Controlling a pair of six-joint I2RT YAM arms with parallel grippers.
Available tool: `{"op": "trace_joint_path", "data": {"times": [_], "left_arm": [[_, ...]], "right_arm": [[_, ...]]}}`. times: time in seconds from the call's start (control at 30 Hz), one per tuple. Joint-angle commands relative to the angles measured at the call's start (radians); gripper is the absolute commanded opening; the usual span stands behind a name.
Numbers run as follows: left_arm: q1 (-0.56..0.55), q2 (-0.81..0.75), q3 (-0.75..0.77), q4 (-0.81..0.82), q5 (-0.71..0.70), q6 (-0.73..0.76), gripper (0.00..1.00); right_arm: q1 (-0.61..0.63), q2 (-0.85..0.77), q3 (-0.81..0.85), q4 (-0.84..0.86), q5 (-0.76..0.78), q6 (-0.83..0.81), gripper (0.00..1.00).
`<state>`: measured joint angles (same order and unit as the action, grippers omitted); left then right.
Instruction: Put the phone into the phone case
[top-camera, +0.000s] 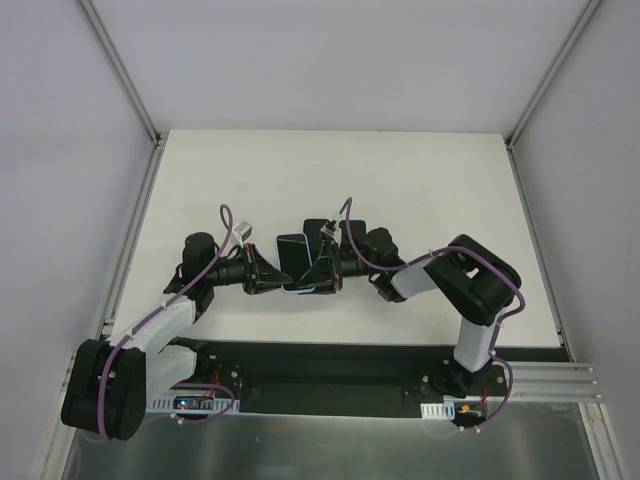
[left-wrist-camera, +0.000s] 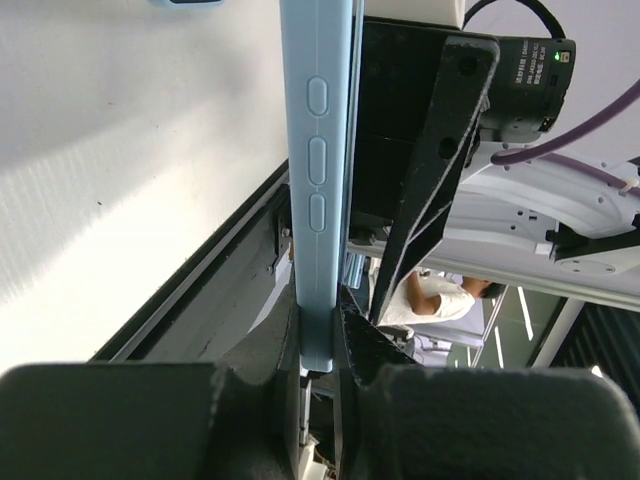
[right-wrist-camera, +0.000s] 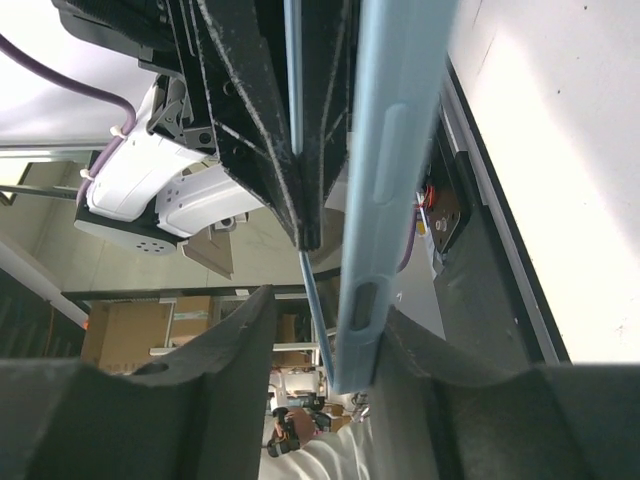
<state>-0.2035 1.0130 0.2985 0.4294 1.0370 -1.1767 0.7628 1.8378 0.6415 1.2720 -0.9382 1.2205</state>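
Overhead view, bench centre. My left hand (top-camera: 278, 275) and right hand (top-camera: 320, 272) meet nose to nose. The left is closed, the right still closing, on opposite sides of the slim light-blue silicone phone case (top-camera: 294, 258), which both wrist views show edge-on between the fingers. Bare white bench (top-camera: 420, 190) runs from 9 through 12 to 3 o'clock, while the black front rail (top-camera: 330, 365) lies close at 6. The flat black rounded-corner phone (top-camera: 342, 230) sits at 1 o'clock of the case, its near part hidden by my right hand. The case's face reads dark, and I cannot tell what fills it.
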Motion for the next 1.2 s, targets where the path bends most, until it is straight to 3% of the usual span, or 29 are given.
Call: {"op": "trace_joint_path", "data": {"times": [0.0, 0.2, 0.4, 0.5, 0.73, 0.77, 0.8, 0.83, 0.93, 1.0, 1.03, 1.1, 1.17], "left_arm": [[-0.008, -0.016, 0.044, -0.014, 0.063, 0.086, 0.0], [-0.007, -0.04, 0.067, -0.061, 0.08, 0.117, 0.02], [-0.004, -0.068, 0.125, -0.175, 0.006, 0.19, 0.39], [0.001, -0.057, 0.152, -0.163, -0.041, 0.192, 0.46], [0.01, 0.048, 0.169, -0.048, -0.068, 0.134, 0.43], [0.01, 0.058, 0.169, -0.032, -0.057, 0.12, 0.41], [0.01, 0.065, 0.169, -0.018, -0.051, 0.117, 0.27], [0.01, 0.07, 0.171, -0.012, -0.048, 0.117, 0.21], [0.01, 0.059, 0.177, -0.039, -0.048, 0.133, 0.05], [0.012, 0.059, 0.194, -0.089, -0.046, 0.178, 0.0], [0.012, 0.058, 0.218, -0.118, -0.043, 0.224, 0.0], [0.013, 0.061, 0.246, -0.2, -0.035, 0.267, 0.0], [0.016, 0.068, 0.286, -0.253, -0.016, 0.316, 0.0]], "right_arm": [[-0.003, -0.017, 0.043, 0.259, 0.007, -0.001, 0.38], [-0.003, -0.018, 0.055, 0.259, 0.003, 0.002, 0.05], [0.004, -0.029, 0.044, 0.259, -0.033, -0.019, 0.02], [0.012, -0.04, 0.034, 0.259, -0.047, -0.03, 0.02], [0.035, -0.052, 0.021, 0.259, -0.059, -0.045, 0.02], [0.036, -0.051, 0.021, 0.259, -0.059, -0.044, 0.02], [0.038, -0.051, 0.018, 0.259, -0.057, -0.044, 0.03], [0.036, -0.051, 0.014, 0.259, -0.056, -0.047, 0.04], [0.035, -0.057, 0.007, 0.257, -0.05, -0.055, 0.13], [0.03, -0.061, 0.006, 0.245, -0.045, -0.059, 0.24], [0.03, -0.063, 0.004, 0.239, -0.044, -0.071, 0.37], [0.023, -0.072, -0.002, 0.207, -0.042, -0.093, 0.48], [0.015, -0.086, -0.005, 0.162, -0.057, -0.155, 0.9]]}}
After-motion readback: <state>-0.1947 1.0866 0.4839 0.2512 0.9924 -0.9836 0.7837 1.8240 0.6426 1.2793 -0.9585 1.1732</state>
